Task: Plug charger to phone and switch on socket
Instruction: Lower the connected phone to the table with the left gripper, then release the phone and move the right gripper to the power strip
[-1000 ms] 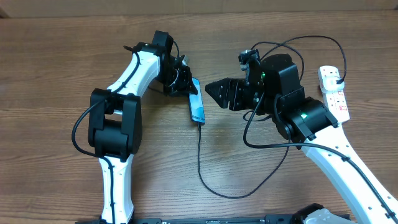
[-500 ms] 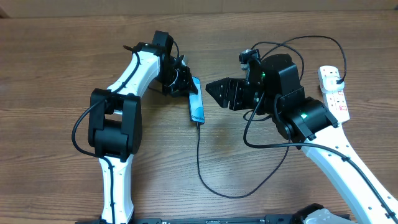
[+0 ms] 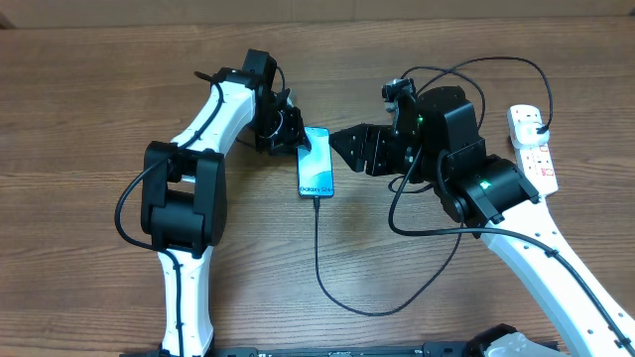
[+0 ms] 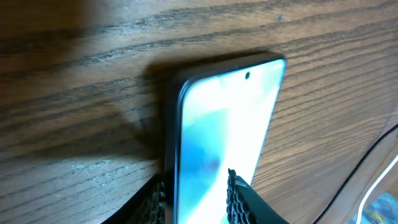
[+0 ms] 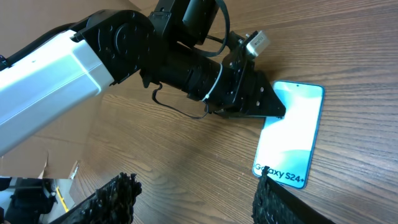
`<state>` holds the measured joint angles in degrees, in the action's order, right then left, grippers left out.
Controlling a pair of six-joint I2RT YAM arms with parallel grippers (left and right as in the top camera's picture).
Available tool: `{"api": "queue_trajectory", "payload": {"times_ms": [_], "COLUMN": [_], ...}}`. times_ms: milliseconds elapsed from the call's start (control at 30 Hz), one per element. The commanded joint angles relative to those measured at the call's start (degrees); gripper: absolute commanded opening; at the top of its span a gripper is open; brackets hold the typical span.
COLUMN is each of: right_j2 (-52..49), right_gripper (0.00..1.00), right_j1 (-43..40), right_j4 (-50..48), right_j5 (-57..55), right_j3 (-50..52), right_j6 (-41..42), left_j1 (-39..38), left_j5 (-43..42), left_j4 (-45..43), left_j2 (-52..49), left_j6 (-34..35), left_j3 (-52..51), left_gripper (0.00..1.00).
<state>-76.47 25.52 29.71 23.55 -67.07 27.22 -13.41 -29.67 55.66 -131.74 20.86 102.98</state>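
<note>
The phone point(image 3: 317, 174) lies flat on the surface point(image 3: 99, 99), screen up, between the 2 arms. Its lower end points toward the robot's base. The charger point(image 3: 317, 248) meets that lower end, and its connector looks seated, though it is too small to be sure. From there the cable runs straight down, bends in 1 wide loop and goes up behind the right arm point(image 3: 476, 178) to the socket point(image 3: 536, 149) at the far right edge. A black plug seems to sit in the socket's upper end.

The left fingers point(image 3: 300, 145) are at the phone's upper left corner. In the left wrist view they stand a little apart, on both sides of the phone's left long edge. They no longer pinch it. I judge they are opening to let go of the phone, just laid flat.

The right fingers point(image 3: 347, 149) are spread wide and hold nothing, high above the table.

The switch remains to be pressed, I think. The right arm's own body lies between its fingers and the socket, and the cable loops around it, so a quick move could drag the cable.
</note>
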Motion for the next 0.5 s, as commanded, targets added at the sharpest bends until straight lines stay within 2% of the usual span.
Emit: {"api": "queue_trajectory", "payload": {"times_ms": [0, 100, 233, 467], "right_j2": [-0.13, -0.13, -0.13, 0.11], "right_gripper": [0.63, 0.63, 0.63, 0.66], "right_j1": [-0.20, -0.20, -0.20, -0.22], "right_j4": [-0.02, 0.07, 1.29, 4.13], "right_j5": [-0.61, -0.63, -2.93, -4.92], "right_j3": [-0.39, -0.39, -0.39, -0.70], "right_j6": [-0.02, -0.02, -0.04, -2.19], "left_j1": [-1.25, -1.66, -1.66, 0.94], "left_j5": [0.31, 0.35, 1.97, 2.21], "left_j4": [-0.22, -0.39, -0.50, 2.34], "left_j2": [-0.15, -0.15, -0.15, 3.78], "left_j6": [-0.09, -0.79, -2.08, -5.55], "left_j3": [-0.20, -0.20, -0.20, 4.20], "left_gripper": [0.35, 0.36, 0.29, 0.30]}}
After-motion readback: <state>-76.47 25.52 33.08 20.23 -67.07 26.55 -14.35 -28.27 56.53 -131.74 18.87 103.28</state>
